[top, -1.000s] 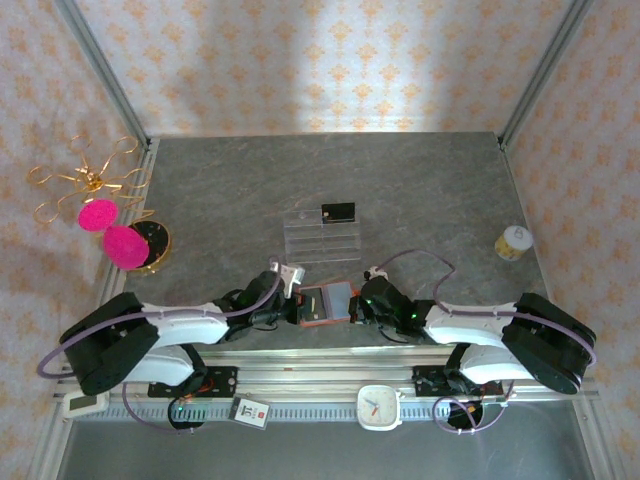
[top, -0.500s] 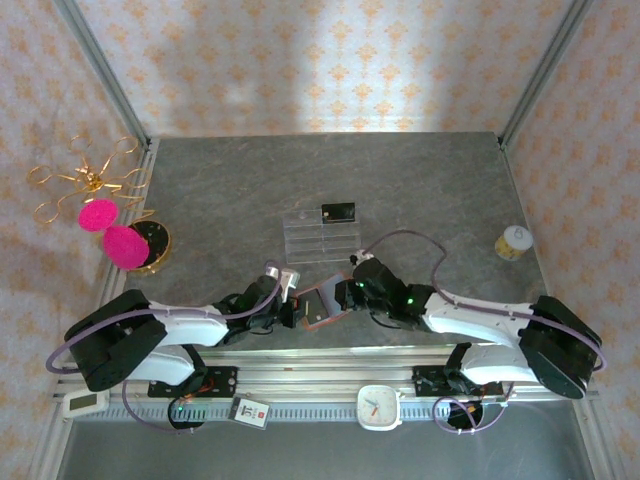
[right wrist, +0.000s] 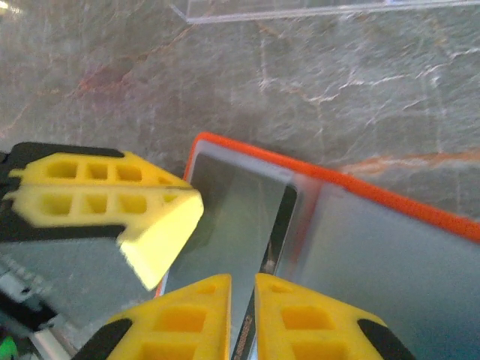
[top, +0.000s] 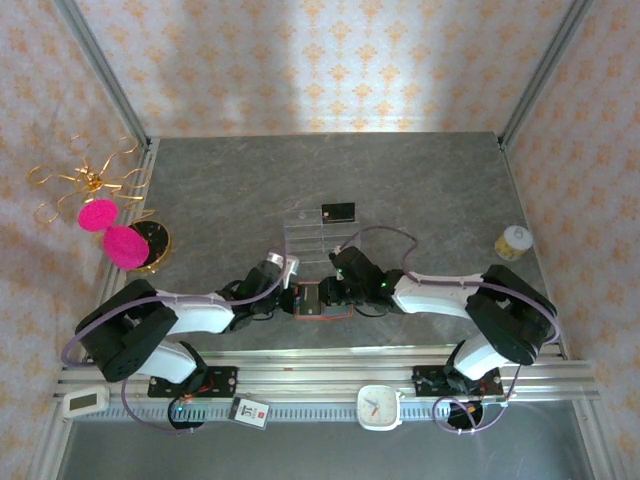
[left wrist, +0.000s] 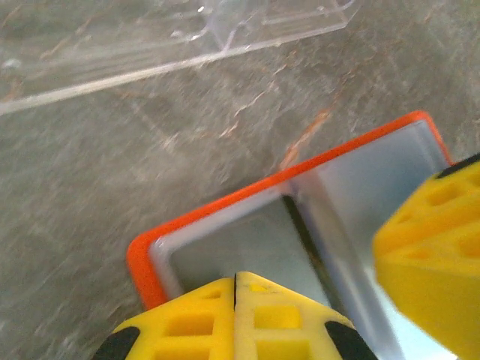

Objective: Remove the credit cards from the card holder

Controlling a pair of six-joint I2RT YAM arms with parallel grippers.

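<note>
A transparent plastic compartment tray (top: pixel 320 240) lies just beyond the small orange folding wallet (top: pixel 322 300), with a thin black rectangular card (top: pixel 338 212) at the tray's far edge. The table (top: pixel 430 180) is grey and veined like stone, and the walls (top: pixel 320 60) are floral-papered. The wallet lies open near the front, its smooth grey-blue lining up. At its left edge the left gripper (left wrist: pixel 235 301) is closed. The right gripper (right wrist: pixel 242 315), its jaws a slit apart, straddles a dark card edge (right wrist: pixel 277 232); I cannot tell whether it grips.
</note>
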